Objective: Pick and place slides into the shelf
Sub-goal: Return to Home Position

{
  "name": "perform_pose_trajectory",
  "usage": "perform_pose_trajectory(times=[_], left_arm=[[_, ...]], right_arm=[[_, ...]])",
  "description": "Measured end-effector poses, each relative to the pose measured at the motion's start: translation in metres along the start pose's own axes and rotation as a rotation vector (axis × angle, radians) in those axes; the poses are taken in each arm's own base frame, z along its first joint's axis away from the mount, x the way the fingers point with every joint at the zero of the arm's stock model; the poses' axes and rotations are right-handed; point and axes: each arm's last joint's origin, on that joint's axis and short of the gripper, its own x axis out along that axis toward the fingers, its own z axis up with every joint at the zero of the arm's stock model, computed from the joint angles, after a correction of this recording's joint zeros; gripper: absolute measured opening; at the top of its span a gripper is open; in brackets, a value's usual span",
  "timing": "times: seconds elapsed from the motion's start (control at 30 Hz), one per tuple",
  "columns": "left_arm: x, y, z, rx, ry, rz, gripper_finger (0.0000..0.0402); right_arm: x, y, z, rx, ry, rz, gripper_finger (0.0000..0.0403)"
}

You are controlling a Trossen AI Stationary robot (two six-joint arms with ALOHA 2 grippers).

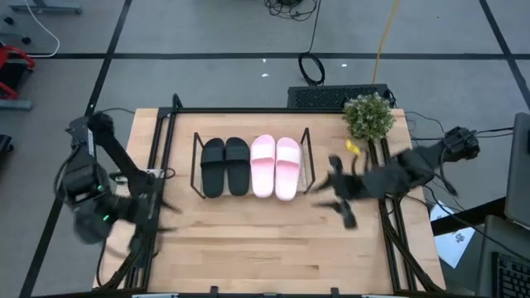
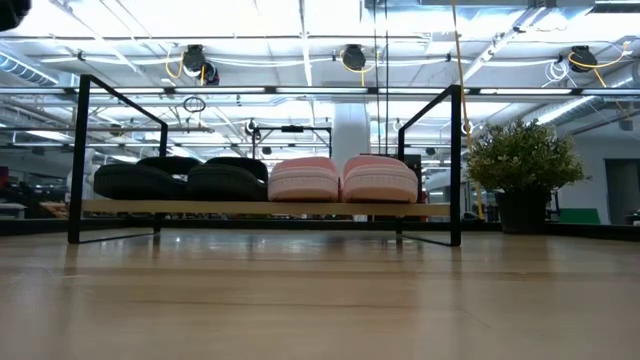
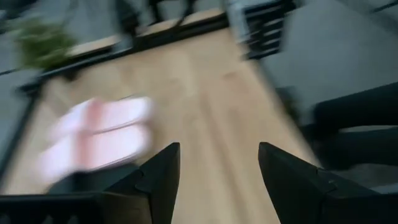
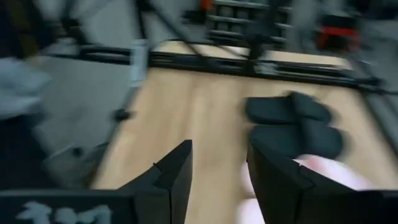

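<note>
Two black slides [image 1: 224, 167] and two pink slides [image 1: 276, 167] rest side by side, soles down, on the shelf's wooden board [image 2: 260, 208] between its black wire ends [image 1: 197, 165]. They also show in the low view, black [image 2: 180, 181] and pink [image 2: 343, 180]. My left gripper [image 1: 166, 217] is open and empty at the table's left edge. My right gripper [image 1: 331, 194] is open and empty just right of the shelf. The left wrist view shows the pink slides [image 3: 93, 140]; the right wrist view shows the black slides [image 4: 292, 124].
A small potted plant [image 1: 368, 116] stands at the table's far right corner, also in the low view [image 2: 520, 170]. A black frame [image 1: 248, 110] runs along the table's edges. Bare wood [image 1: 265, 240] lies in front of the shelf.
</note>
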Motion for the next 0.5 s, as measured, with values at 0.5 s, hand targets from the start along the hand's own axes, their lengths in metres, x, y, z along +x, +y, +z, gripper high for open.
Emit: perform_pose_trajectory(times=[0.5], left_arm=[[0.008, -0.068, -0.082, -0.094, -0.188, -0.088, 0.0216]], right_arm=[[0.015, 0.062, -0.159, 0.135, -0.329, 0.248, 0.0144]])
